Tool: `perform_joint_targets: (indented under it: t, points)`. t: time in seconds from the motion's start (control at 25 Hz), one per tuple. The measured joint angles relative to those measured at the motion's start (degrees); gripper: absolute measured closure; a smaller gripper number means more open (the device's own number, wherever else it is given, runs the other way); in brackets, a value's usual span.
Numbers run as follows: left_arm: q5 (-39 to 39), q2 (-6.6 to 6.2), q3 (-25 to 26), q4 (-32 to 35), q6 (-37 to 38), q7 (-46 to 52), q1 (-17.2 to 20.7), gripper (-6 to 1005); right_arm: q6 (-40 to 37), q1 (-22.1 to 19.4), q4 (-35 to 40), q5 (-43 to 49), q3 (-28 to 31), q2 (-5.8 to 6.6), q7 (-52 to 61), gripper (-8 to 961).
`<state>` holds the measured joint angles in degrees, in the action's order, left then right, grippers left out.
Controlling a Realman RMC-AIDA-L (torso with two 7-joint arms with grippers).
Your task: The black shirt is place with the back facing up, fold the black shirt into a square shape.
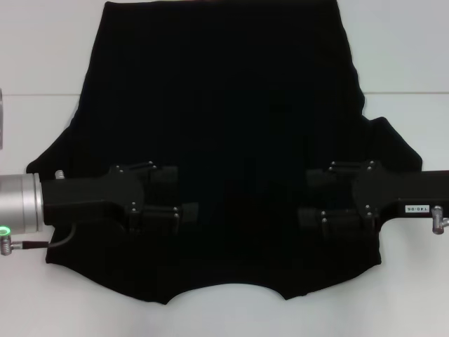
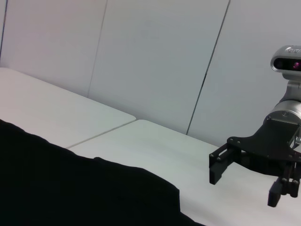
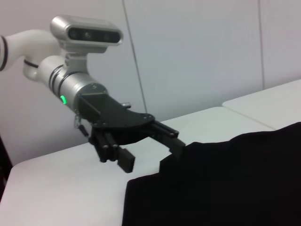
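The black shirt [image 1: 224, 126] lies spread flat on the white table [image 1: 42, 126], plain side up, with its collar edge toward me. My left gripper [image 1: 184, 191] is open and empty, and it hovers over the shirt's near left part, pointing inward. My right gripper [image 1: 309, 196] is open and empty over the near right part, facing the left one. The left wrist view shows the shirt [image 2: 70, 188] and the right gripper [image 2: 247, 181] held above the table. The right wrist view shows the shirt [image 3: 225, 183] and the left gripper [image 3: 150, 155] raised above the cloth's edge.
A seam [image 1: 49, 95] between two tabletops runs across the far part of the table. White tabletop shows left, right and in front of the shirt. Part of my left wrist camera shows at the far left edge. Grey wall panels [image 2: 155, 56] stand behind the table.
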<state>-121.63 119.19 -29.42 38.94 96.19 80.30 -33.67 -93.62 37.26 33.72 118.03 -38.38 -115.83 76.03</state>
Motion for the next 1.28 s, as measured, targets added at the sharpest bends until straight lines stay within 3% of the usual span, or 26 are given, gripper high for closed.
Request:
perform_joint_targets:
  t: [0.44, 0.72, 0.96, 1.28]
  points:
    - [-1.5, 0.34, -2.1, -0.2, -1.0, -0.1, 0.0, 67, -0.4, -0.1, -0.4, 0.1, -0.8, -0.27, -1.1, 127]
    - [-1.2, 0.43, -0.7, -0.1, -2.7, 0.5, 0.6, 68, 0.0, -0.4, -0.4, -0.1, -0.5, -0.7, -1.1, 128]
    - [-1.3, -0.08, 4.4, 0.3, -8.7, 6.4, 0.8, 70, 0.5, 0.1, -0.4, -1.0, -0.1, -1.48, -0.9, 129]
    - [-1.8, -0.29, 6.4, 6.1, -21.9, 21.1, 3.7, 71, 2.6, 2.0, -0.4, -1.1, -0.3, -2.77, 0.6, 131]
